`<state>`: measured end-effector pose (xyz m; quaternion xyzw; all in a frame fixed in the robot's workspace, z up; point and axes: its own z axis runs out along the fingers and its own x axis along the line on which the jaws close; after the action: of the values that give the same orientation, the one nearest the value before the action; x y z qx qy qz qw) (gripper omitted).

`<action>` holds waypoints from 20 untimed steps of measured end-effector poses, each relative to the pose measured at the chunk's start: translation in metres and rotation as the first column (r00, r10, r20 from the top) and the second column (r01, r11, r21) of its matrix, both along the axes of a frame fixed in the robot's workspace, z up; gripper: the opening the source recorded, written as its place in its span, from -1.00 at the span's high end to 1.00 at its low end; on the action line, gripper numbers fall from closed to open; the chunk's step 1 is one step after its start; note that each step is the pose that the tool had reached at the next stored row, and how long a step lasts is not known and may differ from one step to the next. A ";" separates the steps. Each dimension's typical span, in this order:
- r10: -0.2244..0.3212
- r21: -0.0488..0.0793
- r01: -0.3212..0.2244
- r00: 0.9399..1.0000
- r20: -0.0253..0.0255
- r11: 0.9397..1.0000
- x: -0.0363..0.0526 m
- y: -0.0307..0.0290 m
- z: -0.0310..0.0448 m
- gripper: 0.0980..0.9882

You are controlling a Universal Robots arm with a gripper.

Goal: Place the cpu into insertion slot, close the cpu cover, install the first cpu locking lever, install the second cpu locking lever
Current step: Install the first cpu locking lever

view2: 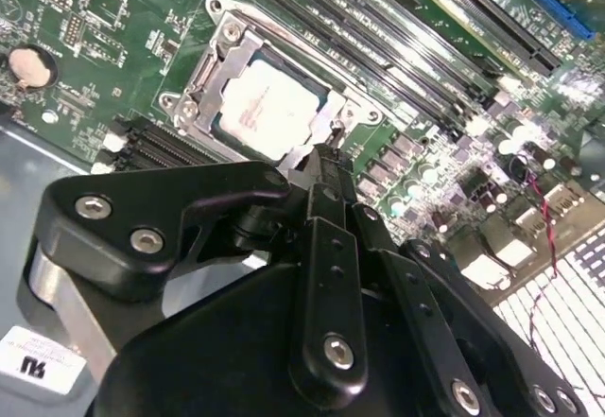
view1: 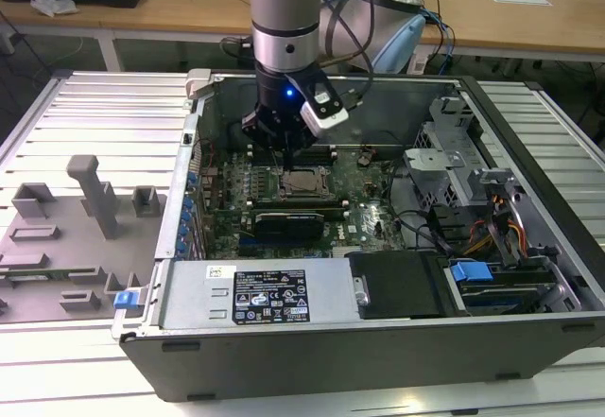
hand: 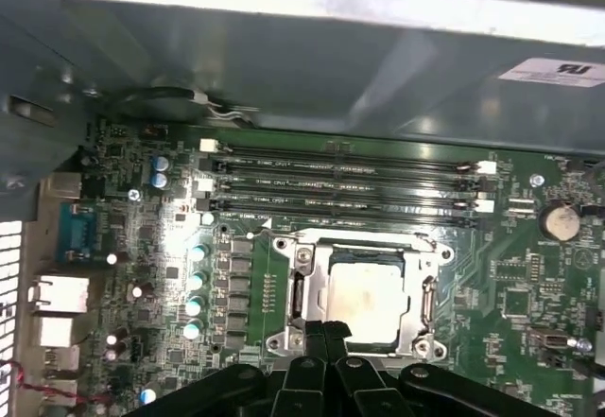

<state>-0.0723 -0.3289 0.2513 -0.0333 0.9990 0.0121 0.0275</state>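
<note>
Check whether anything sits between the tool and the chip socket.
Nothing visible. The tool, shut, hangs at the edge of the socket, where the chip already lies inside the metal cover frame; no cable or part lies between them in either wrist view.

I read the motherboard at the centre of the exterior view as dark green. In the first wrist view the cpu is pale silver-beige inside its silver-grey cpu cover — the gripper is matte black. Lower right of the exterior view, a bright blue clip; the table is pale grey — ribbed in stripes.
</note>
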 end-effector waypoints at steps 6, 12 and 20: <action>0.000 0.000 0.000 1.000 0.003 1.000 0.0000 0.0000 0.0166 0.98; 0.000 0.000 0.000 1.000 0.003 1.000 -0.0135 0.0000 0.0165 0.98; 0.000 0.000 0.000 1.000 0.003 1.000 -0.0256 0.0001 0.0162 0.98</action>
<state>-0.0979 -0.3288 0.2675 -0.0333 0.9989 0.0121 0.0290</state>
